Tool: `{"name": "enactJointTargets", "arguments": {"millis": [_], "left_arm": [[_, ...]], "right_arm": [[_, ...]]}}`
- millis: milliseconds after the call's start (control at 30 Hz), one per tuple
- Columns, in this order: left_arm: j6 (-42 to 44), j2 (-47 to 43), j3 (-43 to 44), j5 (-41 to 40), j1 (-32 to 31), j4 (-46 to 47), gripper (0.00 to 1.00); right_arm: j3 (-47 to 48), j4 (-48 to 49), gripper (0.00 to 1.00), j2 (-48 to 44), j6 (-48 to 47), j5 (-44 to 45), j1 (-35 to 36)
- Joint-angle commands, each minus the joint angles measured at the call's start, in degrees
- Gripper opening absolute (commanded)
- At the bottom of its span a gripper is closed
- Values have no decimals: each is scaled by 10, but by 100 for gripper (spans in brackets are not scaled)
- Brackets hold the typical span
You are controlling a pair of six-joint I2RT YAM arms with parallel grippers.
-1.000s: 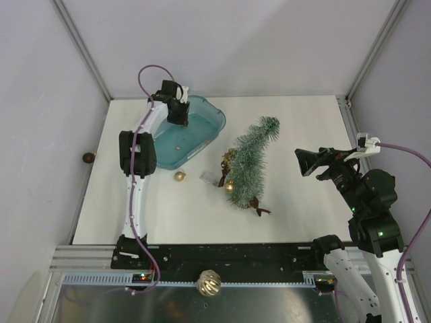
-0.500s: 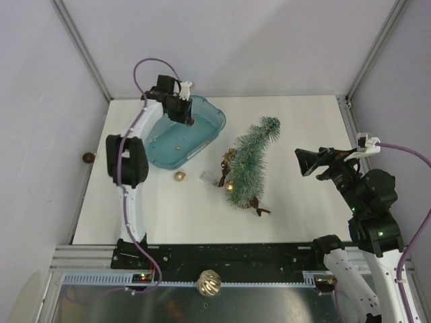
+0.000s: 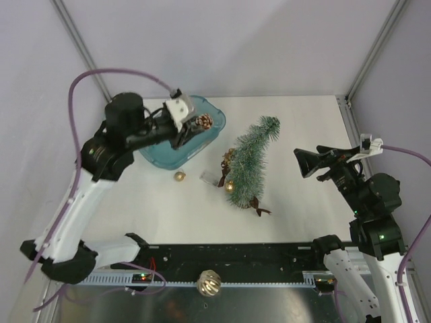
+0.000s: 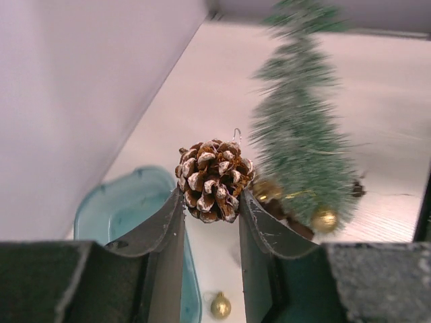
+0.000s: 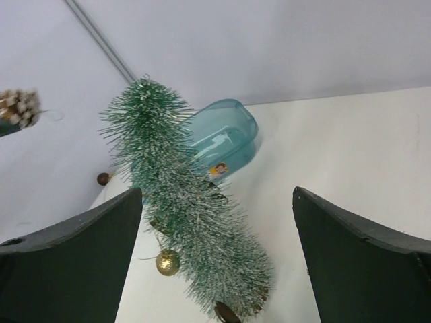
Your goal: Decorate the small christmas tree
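The small christmas tree (image 3: pixel 249 165) stands on the white table, tip up; it also shows as the tree (image 4: pixel 303 148) in the left wrist view and the tree (image 5: pixel 182 202) in the right wrist view. A gold bauble (image 3: pixel 229 186) and a brown star ornament (image 3: pixel 258 206) sit against it. My left gripper (image 3: pixel 196 126) is raised over the teal tub's right end, shut on a frosted pine cone (image 4: pixel 213 179) with a wire hook. My right gripper (image 3: pixel 306 161) hovers to the right of the tree, wide open and holding nothing.
The teal tub (image 3: pixel 165 156) stands at the back left, partly hidden under my left arm. A loose gold bauble (image 3: pixel 180 176) lies just in front of it. A dark bauble (image 3: pixel 88 157) rests off the table's left edge. A large gold ball (image 3: pixel 209 282) sits on the near rail.
My left arm rose out of the tub with the pine cone in its jaws and swung right toward the tree. The right arm barely moved.
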Motion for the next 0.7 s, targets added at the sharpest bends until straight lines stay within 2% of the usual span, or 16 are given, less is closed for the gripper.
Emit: {"name": "enactJointTargets", "arguments": {"millis": [0, 167, 667], "left_arm": [[67, -49, -18, -42, -83, -9, 22], [79, -67, 28, -53, -162, -10, 25], [110, 55, 152, -20, -231, -11, 26]], "right_arm": [[7, 36, 98, -13, 19, -36, 3], [20, 42, 98, -17, 30, -54, 2], [22, -4, 98, -17, 8, 2, 3]]}}
